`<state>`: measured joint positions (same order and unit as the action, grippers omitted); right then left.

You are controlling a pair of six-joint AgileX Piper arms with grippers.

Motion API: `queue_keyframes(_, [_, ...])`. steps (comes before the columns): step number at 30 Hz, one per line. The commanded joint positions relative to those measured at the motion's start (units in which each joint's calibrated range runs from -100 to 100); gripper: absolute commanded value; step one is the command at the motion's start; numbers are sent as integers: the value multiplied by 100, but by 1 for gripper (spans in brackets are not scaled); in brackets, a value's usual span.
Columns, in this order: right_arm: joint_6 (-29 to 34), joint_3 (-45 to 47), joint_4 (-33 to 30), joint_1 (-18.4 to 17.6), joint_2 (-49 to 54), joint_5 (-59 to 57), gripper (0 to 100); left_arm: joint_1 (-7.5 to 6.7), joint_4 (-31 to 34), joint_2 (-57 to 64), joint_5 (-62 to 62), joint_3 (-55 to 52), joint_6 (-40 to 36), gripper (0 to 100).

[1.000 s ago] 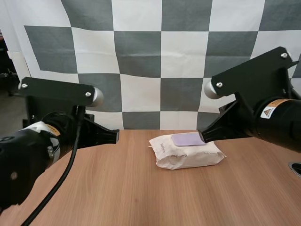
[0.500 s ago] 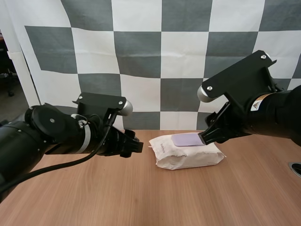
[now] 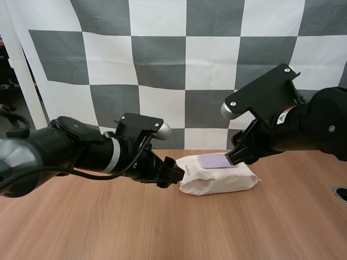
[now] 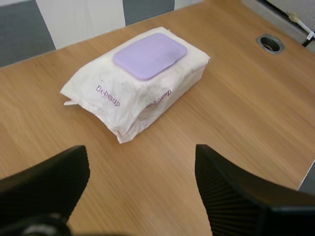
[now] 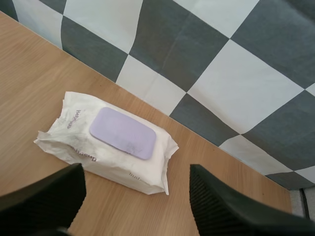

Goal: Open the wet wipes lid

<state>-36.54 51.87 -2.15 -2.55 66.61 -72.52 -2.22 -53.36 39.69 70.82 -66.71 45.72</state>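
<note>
both claws spread, lid shut: pin the pack first, then go for the flap

high view: the wet wipes pack (image 3: 217, 181) lies on the table (image 3: 162, 227) toward its far side, between the two arms. its purple lid (image 3: 215, 160) is flat and closed on top. the left claw (image 3: 174, 174) is above the table, still short of the pack's left end. the right claw (image 3: 234, 158) is well above the lid, only overlapping its right edge in this view.

left wrist view: the left claw (image 4: 140, 149) is spread wide, ribbed faces turned to each other, with nothing between them. the pack (image 4: 133, 98) lies just ahead, clear of the tips, one corner turned toward them. the lid (image 4: 150, 55) sits flush. a round grommet (image 4: 269, 43) in the table is well away.

right wrist view: the right claw (image 5: 136, 169) is spread too and holds nothing. it looks down over the pack (image 5: 74, 147), with the lid (image 5: 123, 132) beyond its fingers.

my reading: this is the approach, with no grip made yet. the pack looks soft and light, so it will likely slide or lift unless the left claw pins its end, low and gently, without crushing it. the right claw should catch the lid's lip, not press its flat top. which edge carries the tab i cannot tell, so probe before pulling, then swing the lid up about its hinge.
</note>
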Motion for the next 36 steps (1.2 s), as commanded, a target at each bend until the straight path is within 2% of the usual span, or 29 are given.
queue_keyframes(1, [-1, 1, 6, 2, -48, -10, 100, -1, -139, -100, -26, 6, 2422, 100])
queue_keyframes(6, [-1, 1, 6, 2, -60, -10, 100, -1, -436, -503, -532, 6, 2825, 100])
queue_keyframes(13, [-1, 1, 6, 2, -60, -10, 100, -18, -1076, -1216, -515, 6, 3485, 100])
queue_keyframes(16, [36, 1, 6, 2, -61, -5, 100, -200, -1088, -1489, -743, 6, 3563, 100])
queue_keyframes(19, [36, 1, 6, 2, -61, -5, 100, -539, -1181, -1695, -1381, 6, 3586, 100])
queue_keyframes(22, [36, 1, 6, 2, -61, -21, 100, -882, -1418, -1832, -2542, 6, 3723, 100])
queue_keyframes(25, [36, 1, 6, 2, -61, -107, 100, -1104, -1557, -1996, -3328, 6, 3802, 100])
queue_keyframes(27, [36, 1, -6, 2, -61, -167, 100, -1152, -1740, -2159, -3592, 6, 3935, 100])
queue_keyframes(36, [36, 1, -124, 2, -61, -203, 100, -1152, -2186, -2984, -3418, 505, 4094, 100])
